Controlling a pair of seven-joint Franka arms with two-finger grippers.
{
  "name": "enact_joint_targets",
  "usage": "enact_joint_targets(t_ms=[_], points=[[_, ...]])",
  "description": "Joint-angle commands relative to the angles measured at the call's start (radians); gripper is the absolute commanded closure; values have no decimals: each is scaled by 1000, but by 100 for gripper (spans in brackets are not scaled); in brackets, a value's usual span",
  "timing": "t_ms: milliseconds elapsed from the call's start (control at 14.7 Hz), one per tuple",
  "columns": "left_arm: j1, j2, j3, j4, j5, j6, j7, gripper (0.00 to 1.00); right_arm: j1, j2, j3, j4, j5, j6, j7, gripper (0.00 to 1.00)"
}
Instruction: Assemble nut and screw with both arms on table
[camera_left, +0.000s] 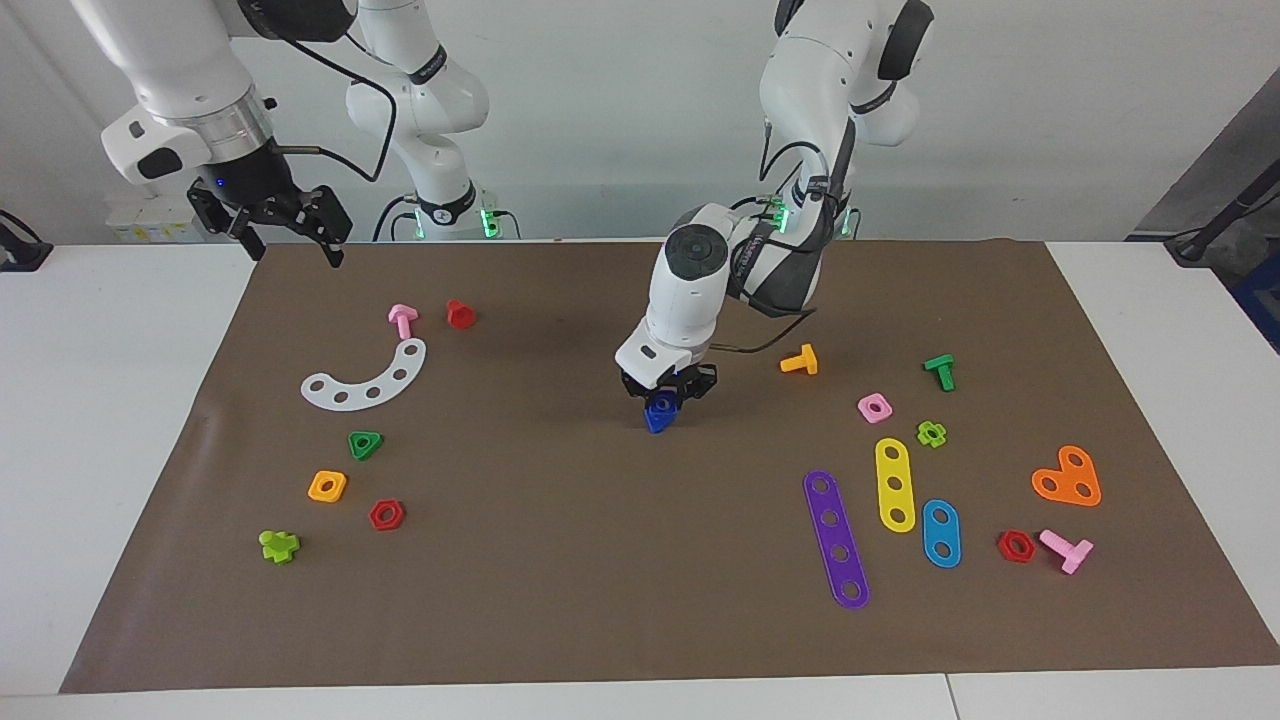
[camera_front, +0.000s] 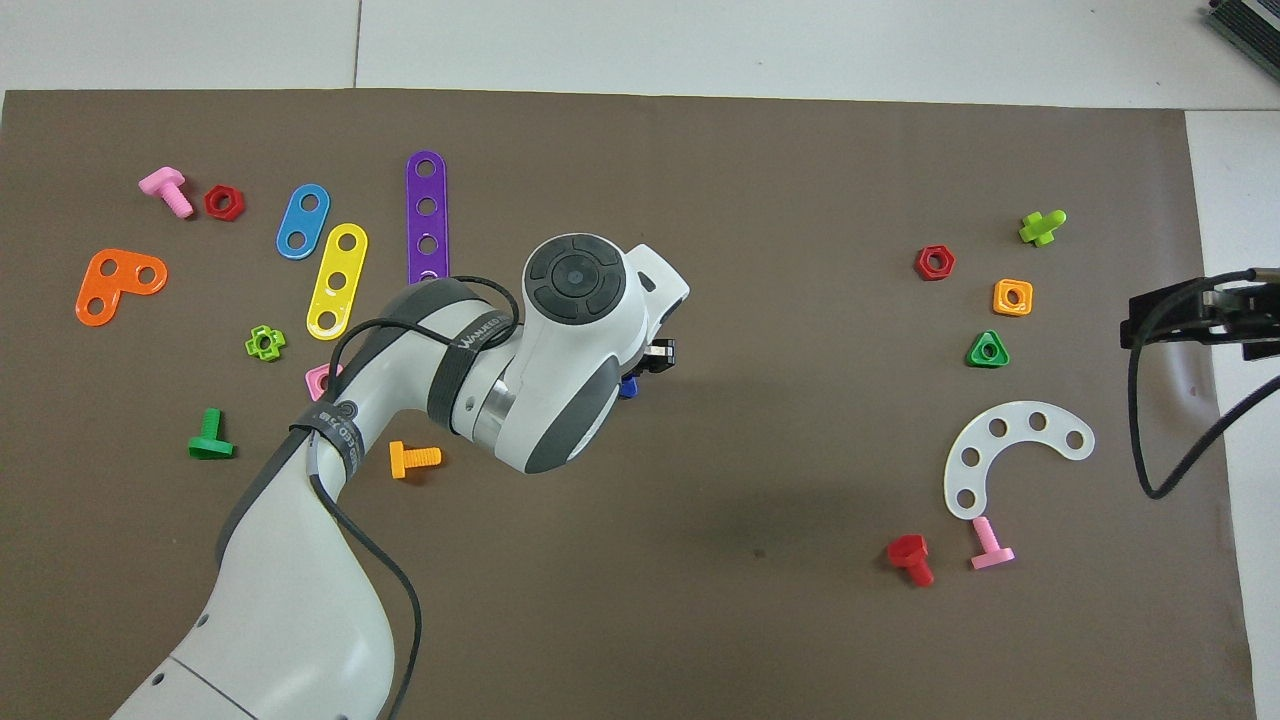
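- While the right arm waits, its black two-finger right end effector hangs with fingers spread apart over the edge of the brown paper-like mat, at the upper left of the facing view.
- At the centre of that view, the left arm's black left end effector points down at the brown mat and is closed on a small blue plastic piece.
- That blue piece looks like the toy bolt with the triangular head; it sits at or just above the mat, and I cannot tell whether it touches.
- From overhead, the left arm's wrist hides nearly all of it; only a blue sliver shows at mid-frame.
- No separate blue square nut is visible in either view; whether it is already on the bolt or hidden under the fingers cannot be told.
- My judgement: the step in hand is securing or lifting the blue piece.
- To do it well, keep the grip firm and centred, so the short piece does not twist.
- Raise it straight up, keeping clear of the small orange plastic toy bolt lying just right of centre in the facing view.
- Leave the shaft exposed, so the other arm can meet it squarely.
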Motion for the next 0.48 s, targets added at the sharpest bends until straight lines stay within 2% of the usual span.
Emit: enact_joint_targets(t_ms=[0, 407], points=[[-12, 14, 17, 13, 15, 35, -6, 90, 2, -17, -5, -18, 4, 0, -22, 0], [-11, 14, 17, -16, 27, 27, -6, 91, 2, -17, -5, -18, 4, 0, -22, 0]])
